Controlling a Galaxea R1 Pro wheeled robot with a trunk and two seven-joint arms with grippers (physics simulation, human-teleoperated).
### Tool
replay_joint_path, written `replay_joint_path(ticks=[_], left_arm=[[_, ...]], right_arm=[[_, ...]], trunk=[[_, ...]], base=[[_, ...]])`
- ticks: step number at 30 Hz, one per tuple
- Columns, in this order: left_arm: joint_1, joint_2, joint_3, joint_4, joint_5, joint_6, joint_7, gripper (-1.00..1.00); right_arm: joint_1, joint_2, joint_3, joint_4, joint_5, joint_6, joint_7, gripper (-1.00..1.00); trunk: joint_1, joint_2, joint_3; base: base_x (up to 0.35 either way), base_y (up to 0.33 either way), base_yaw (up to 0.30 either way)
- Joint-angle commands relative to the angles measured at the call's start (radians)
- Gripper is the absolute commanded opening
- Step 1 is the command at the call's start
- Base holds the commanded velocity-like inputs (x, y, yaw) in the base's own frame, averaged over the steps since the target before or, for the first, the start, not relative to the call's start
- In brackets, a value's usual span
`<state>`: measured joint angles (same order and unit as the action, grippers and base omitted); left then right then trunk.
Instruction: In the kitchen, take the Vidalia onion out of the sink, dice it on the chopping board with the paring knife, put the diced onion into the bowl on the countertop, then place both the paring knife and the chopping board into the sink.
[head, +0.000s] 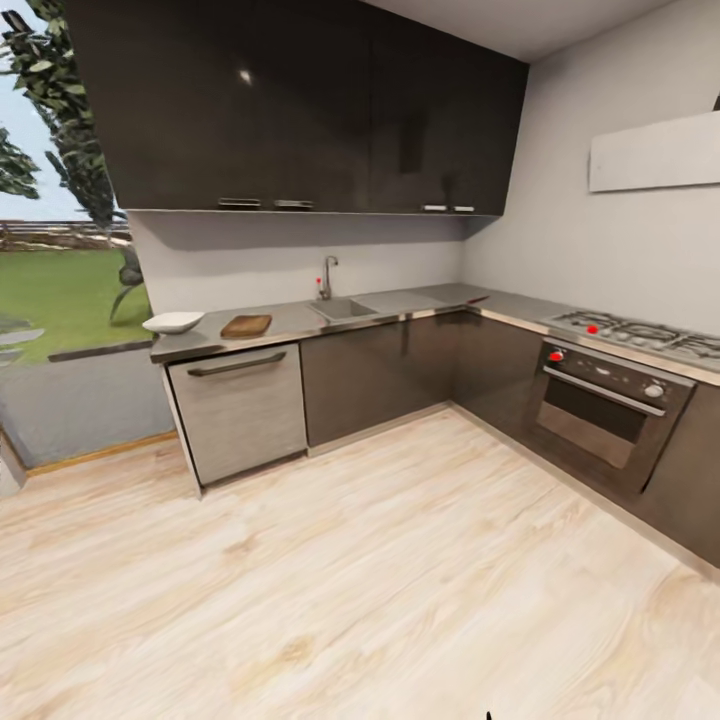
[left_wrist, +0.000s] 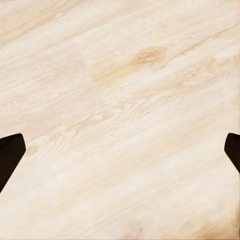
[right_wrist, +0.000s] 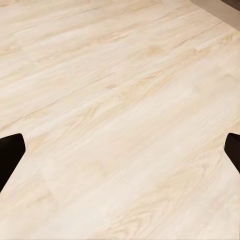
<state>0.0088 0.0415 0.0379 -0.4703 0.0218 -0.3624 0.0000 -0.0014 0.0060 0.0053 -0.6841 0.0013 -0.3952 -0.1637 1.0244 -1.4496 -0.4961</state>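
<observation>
position: you're standing well back from the kitchen run, light wood floor (head: 380, 580) between you and the cabinets.
tabletop (head: 420, 300): grey L-shape over dark cabinets, one leg along the back wall, the other running down the right wall.
sink (head: 343, 309): set in the back leg, about mid-run, chrome tap (head: 326, 277) upright at its rear edge. Inside of the basin is too far off to read, so you can't confirm the onion from here.
chopping board (head: 246, 325): flat on the tabletop between sink and bowl, near the front edge, apart from both.
bowl (head: 173, 322): white, at the left end of the tabletop, just beside the board.
paring knife: small dark-and-red item (head: 478, 298) near the inside corner of the tabletop could be it; too small to tell.
other: dishwasher (head: 240, 410) under the bowl/board end; hob (head: 635, 333) and oven (head: 605, 405) on the right leg.
left pincer (left_wrist: 120, 155): open, dark fingertips (left_wrist: 10, 152) at opposite frame edges, nothing between them, floor beneath.
right pincer (right_wrist: 120, 155): open too, fingertips (right_wrist: 10, 152) wide apart, nothing held, floor beneath.
</observation>
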Motion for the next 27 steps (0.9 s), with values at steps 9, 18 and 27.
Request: replay_joint_path(ticks=[9,18,27], left_arm=[[0.0,0.0,0.0,-0.001,0.003,-0.001,0.0,1.0],[0.0,0.0,0.0,-0.001,0.002,-0.001,0.0,1.0],[0.0,0.0,0.0,-0.001,0.003,-0.001,0.0,1.0]], right_arm=[[0.0,0.0,-0.001,0.0,0.0,-0.002,-0.004,1.0],[0.0,0.0,-0.001,0.0,0.0,-0.002,-0.005,1.0],[0.0,0.0,-0.001,0.0,0.0,-0.002,-0.005,1.0]], trunk=[[0.001,0.0,-0.001],[0.001,0.0,-0.001],[0.001,0.0,-0.001]], base=[[0.294,-0.182,0.159],[0.293,-0.183,0.236],[0.29,-0.185,0.277]])
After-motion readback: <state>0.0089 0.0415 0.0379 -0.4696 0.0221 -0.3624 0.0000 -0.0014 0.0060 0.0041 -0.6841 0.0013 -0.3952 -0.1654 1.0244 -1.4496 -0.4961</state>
